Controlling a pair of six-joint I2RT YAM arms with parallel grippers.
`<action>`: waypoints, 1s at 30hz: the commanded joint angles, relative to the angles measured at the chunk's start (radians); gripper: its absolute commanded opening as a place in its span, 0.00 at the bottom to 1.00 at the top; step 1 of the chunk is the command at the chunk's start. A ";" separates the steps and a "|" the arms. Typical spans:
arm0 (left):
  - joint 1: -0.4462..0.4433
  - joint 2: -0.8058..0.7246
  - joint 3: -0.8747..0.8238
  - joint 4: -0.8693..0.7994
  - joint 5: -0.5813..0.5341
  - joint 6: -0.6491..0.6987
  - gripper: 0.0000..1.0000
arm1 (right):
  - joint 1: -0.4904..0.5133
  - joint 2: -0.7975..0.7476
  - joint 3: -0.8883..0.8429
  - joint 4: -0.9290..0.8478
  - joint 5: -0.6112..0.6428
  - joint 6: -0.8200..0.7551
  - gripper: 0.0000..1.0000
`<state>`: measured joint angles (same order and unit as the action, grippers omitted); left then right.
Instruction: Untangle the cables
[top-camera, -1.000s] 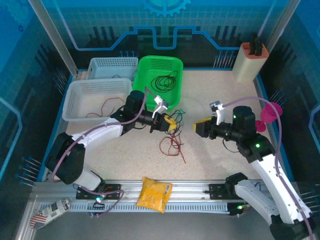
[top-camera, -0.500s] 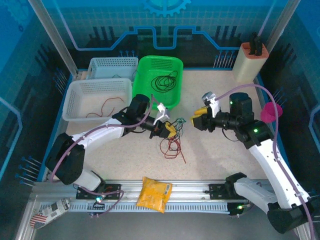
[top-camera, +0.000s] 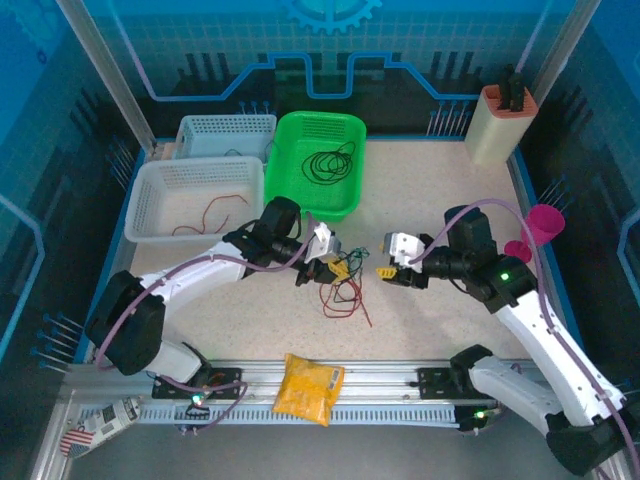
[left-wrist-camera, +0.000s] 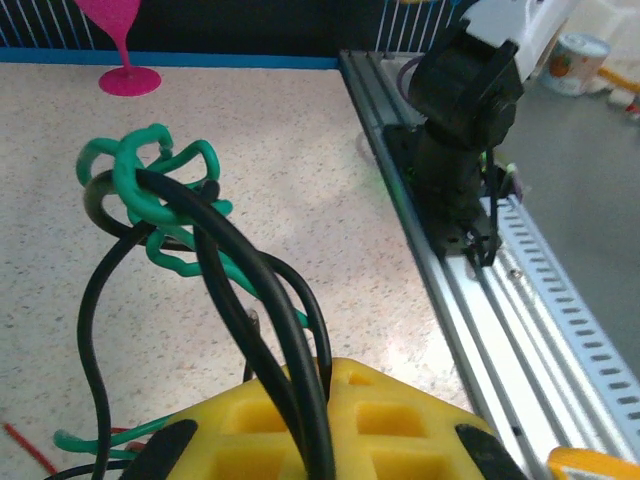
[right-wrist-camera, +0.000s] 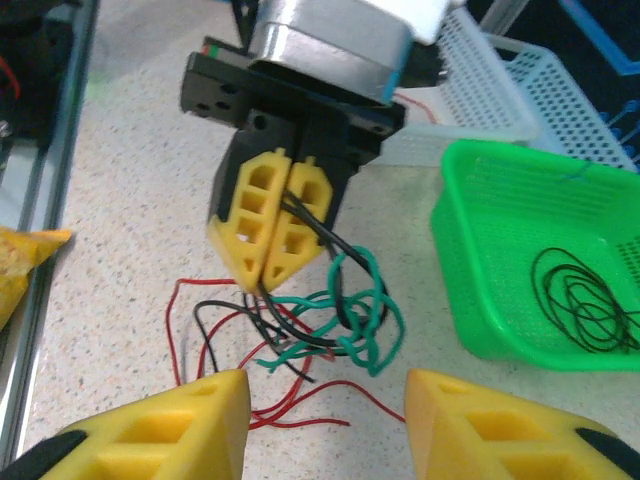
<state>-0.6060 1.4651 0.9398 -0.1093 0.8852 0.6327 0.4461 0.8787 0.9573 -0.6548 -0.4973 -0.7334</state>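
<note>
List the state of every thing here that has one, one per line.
left gripper, shut on the cable tangle
right gripper, open, facing the tangle
cable tangle, knotted green, black and red strands
green basket, holds a coiled black cable
white basket, holds a loose red cable
pink goblet, upright

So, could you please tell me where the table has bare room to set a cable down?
Free: the tabletop between the green basket and the beige holder, and the near strip between the left arm and the rail. Crowded: the centre, where the left gripper pinches the cables with the right gripper open alongside.
</note>
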 joint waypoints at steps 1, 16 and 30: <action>-0.014 -0.035 -0.014 -0.032 -0.032 0.087 0.00 | 0.044 0.026 -0.002 -0.002 0.023 -0.037 0.44; -0.045 -0.047 -0.014 -0.078 -0.086 0.146 0.00 | 0.063 0.112 0.000 0.084 0.097 0.069 0.35; -0.057 -0.045 -0.007 -0.090 -0.092 0.150 0.00 | 0.126 0.173 0.011 0.070 0.143 0.054 0.26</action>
<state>-0.6540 1.4445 0.9318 -0.1806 0.7807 0.7437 0.5503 1.0439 0.9485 -0.5827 -0.3779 -0.6788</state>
